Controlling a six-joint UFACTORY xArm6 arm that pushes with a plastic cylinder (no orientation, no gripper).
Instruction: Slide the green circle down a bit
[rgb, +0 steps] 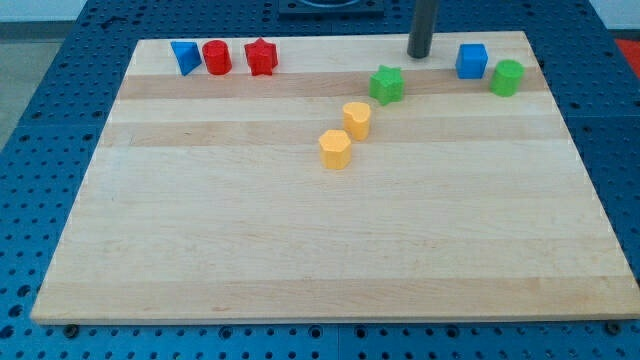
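The green circle (507, 77) stands near the board's top right corner, just right of a blue cube (472, 61). My tip (418, 54) is at the view's top, left of the blue cube and well left of the green circle, touching no block. A green star (386, 84) lies below and left of my tip.
Two yellow blocks (357, 119) (335, 149) sit near the board's middle. At the top left stand a blue triangle (185, 56), a red circle (217, 57) and a red star (261, 56). The wooden board (300, 250) lies on a blue perforated table.
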